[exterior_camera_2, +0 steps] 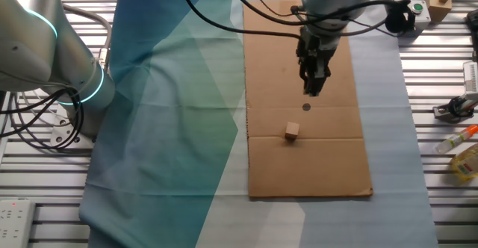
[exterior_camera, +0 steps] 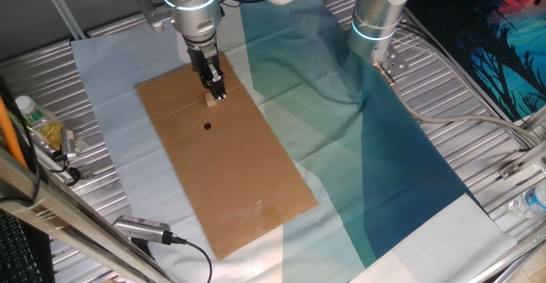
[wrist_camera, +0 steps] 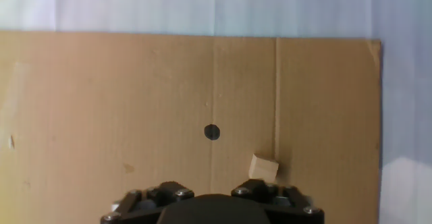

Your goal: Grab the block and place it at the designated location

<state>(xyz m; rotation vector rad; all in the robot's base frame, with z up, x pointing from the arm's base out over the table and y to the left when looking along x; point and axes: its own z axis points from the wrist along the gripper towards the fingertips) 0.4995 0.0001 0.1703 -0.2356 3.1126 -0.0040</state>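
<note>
The block (exterior_camera: 215,101) is a tiny tan wooden cube lying free on the brown cardboard (exterior_camera: 247,189). It also shows in the other fixed view (exterior_camera_2: 291,133) and in the hand view (wrist_camera: 263,168). The designated location is a small black dot (exterior_camera: 207,127), a short way from the block; it also shows in the other fixed view (exterior_camera_2: 306,107) and the hand view (wrist_camera: 212,132). My gripper (exterior_camera: 217,91) hangs above the cardboard between block and dot (exterior_camera_2: 311,90), holding nothing, its fingers looking pressed together. The hand view shows only the gripper's base (wrist_camera: 212,207).
A blue-green cloth (exterior_camera: 367,147) covers the table beside the cardboard. A second robot arm (exterior_camera_2: 45,54) stands on the cloth side. Bottles and small tools (exterior_camera_2: 463,151) lie past the cardboard's other side. A cable and handle (exterior_camera: 145,230) lie near the cardboard's end.
</note>
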